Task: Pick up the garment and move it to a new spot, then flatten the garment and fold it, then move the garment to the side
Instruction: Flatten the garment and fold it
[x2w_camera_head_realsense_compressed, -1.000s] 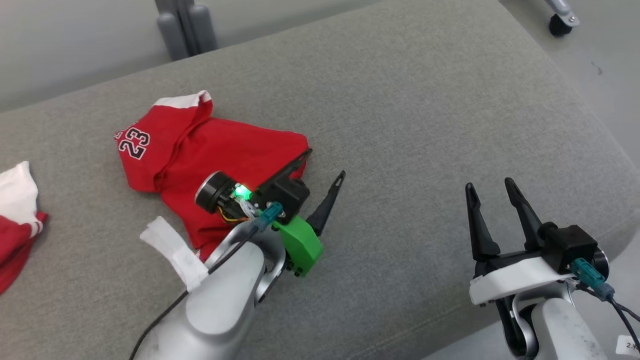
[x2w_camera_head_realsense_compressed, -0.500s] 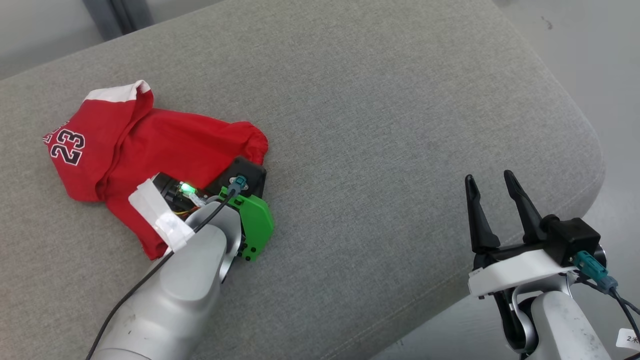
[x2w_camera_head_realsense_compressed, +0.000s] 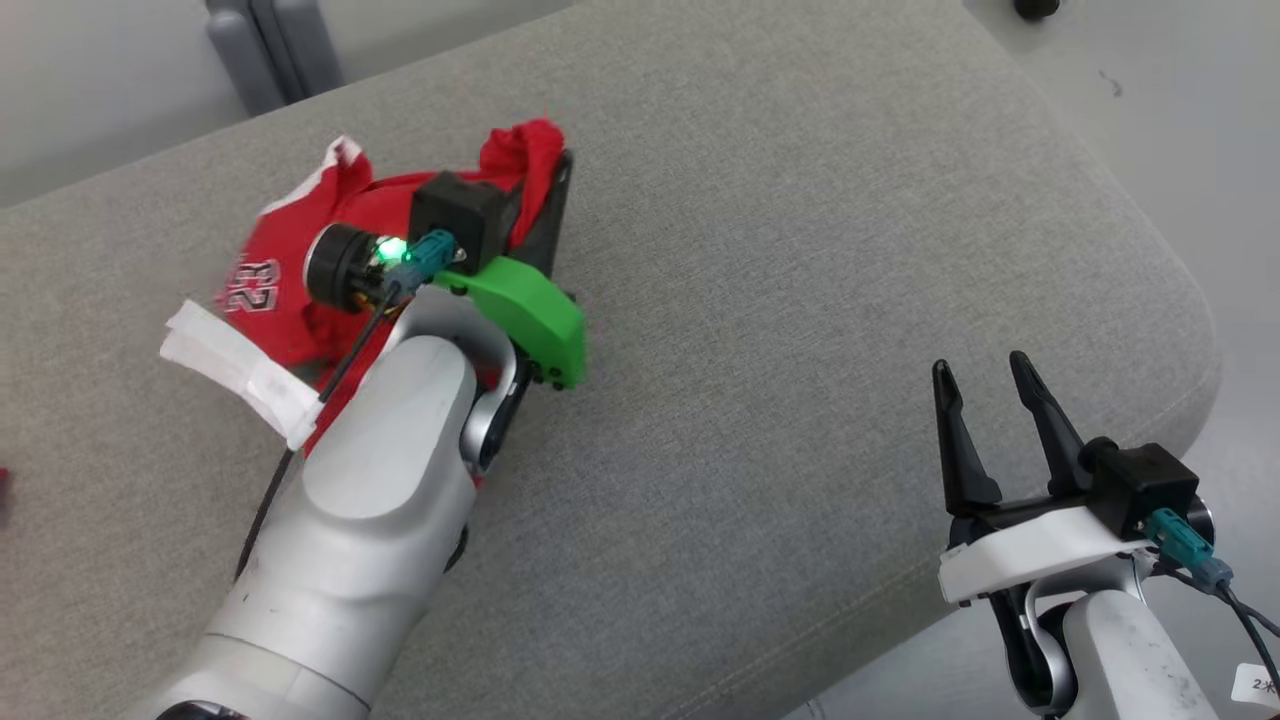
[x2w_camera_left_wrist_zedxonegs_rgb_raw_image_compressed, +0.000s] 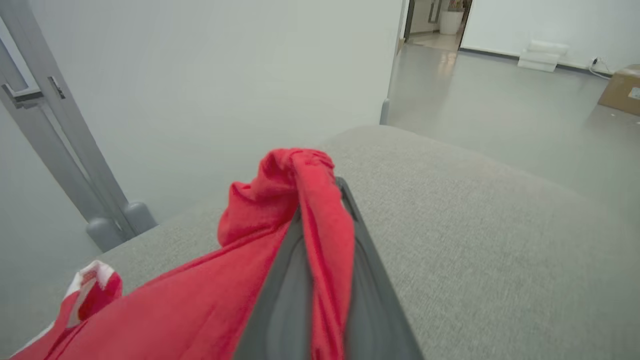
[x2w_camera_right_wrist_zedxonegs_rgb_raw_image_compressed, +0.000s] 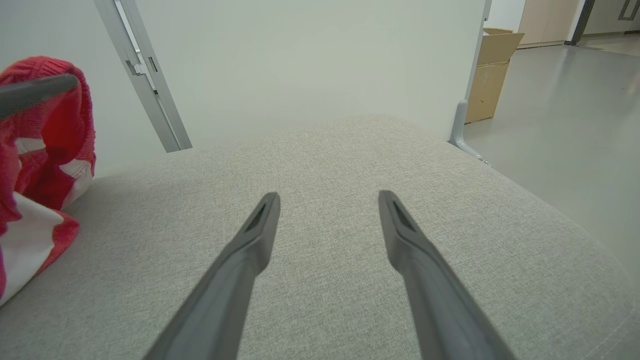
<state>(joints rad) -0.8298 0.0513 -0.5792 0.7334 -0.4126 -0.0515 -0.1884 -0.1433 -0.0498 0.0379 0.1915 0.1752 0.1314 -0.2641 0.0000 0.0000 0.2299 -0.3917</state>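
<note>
Garment (x2w_camera_left_wrist_zedxonegs_rgb_raw_image_compressed: 200, 290) hangs pinched between left tool's (x2w_camera_left_wrist_zedxonegs_rgb_raw_image_compressed: 322, 187) fingers (x2w_camera_left_wrist_zedxonegs_rgb_raw_image_compressed: 370, 280).

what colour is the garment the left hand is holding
Red, with white trim and a white number. The garment shows best in the head view.

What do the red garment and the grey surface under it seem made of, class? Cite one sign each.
Red garment: likely soft matt knit cloth; it bunches and drapes. Grey surface: likely matt woven upholstery; fine speckled weave, rounded edge.
</note>
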